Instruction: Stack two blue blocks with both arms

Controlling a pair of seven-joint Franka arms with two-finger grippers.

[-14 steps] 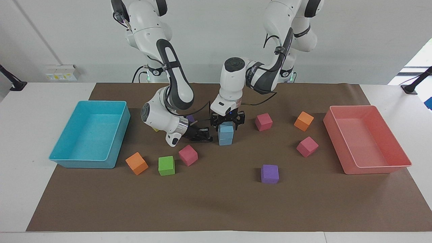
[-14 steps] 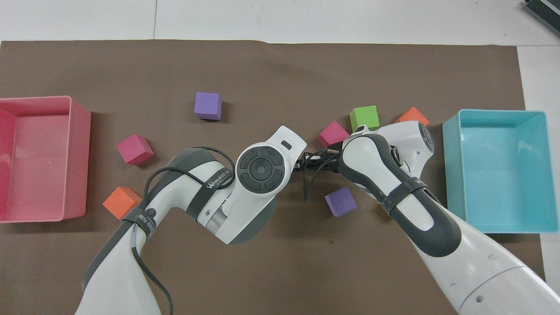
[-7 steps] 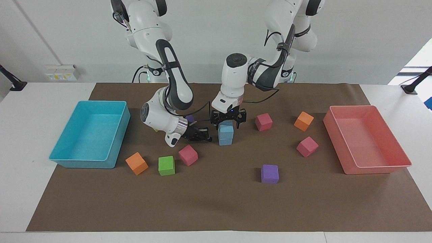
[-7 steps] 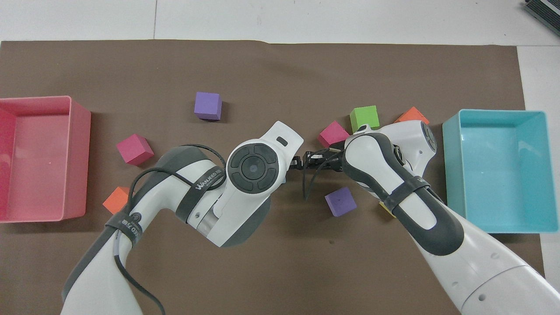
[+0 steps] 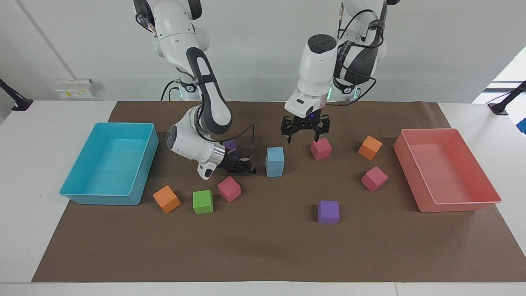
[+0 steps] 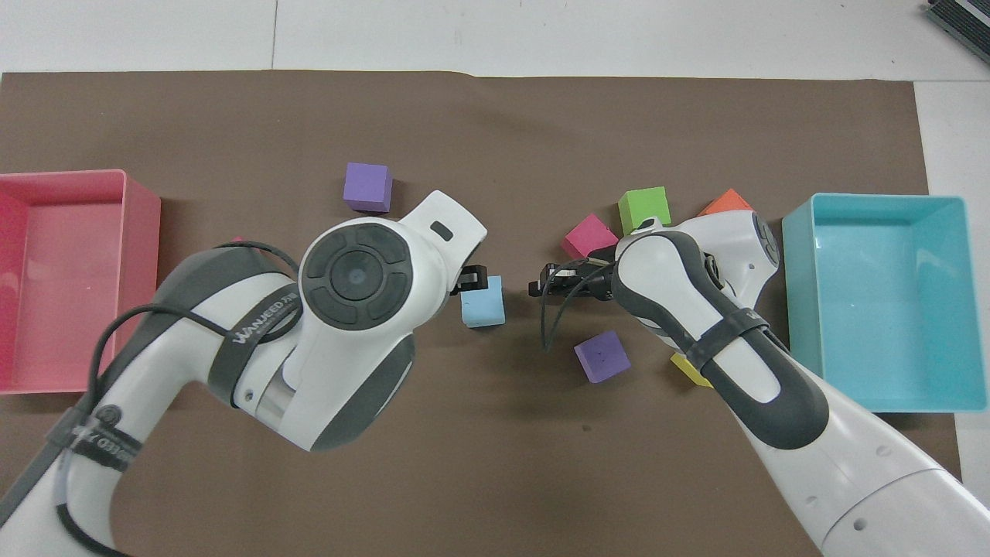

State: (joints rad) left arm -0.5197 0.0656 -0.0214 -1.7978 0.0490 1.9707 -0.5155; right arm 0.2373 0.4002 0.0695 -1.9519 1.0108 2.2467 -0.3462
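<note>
Nearest the robots, a small purple foam cube (image 5: 231, 144) sits tucked against the right arm's wrist. The left end effector (image 5: 305, 133) hangs raised over the table, near a magenta foam cube (image 5: 321, 148), with its fingers spread and nothing in them. An orange foam cube (image 5: 370, 147) lies toward the left arm's end.

A little farther out, the two sky-blue foam cubes (image 5: 274, 161) stand one on the other near the middle of the table, square and free of both arms, so the stack looks complete. The right end effector (image 5: 243, 167) sits low just beside it, toward the right arm's end; its fingers are shut.

The likely trouble is that low end effector. A sideways sweep toward the stack, or a drag of its dangling cable, could topple the light foam. Lifting straight up first seems safer.

Farther out lie a second magenta foam cube (image 5: 229, 188), a green foam cube (image 5: 203, 202) and another orange foam cube (image 5: 166, 199), close under the right arm's way out. A turquoise plastic tray (image 5: 139, 181) and a salmon plastic tray (image 5: 460, 203) flank the table's ends.
</note>
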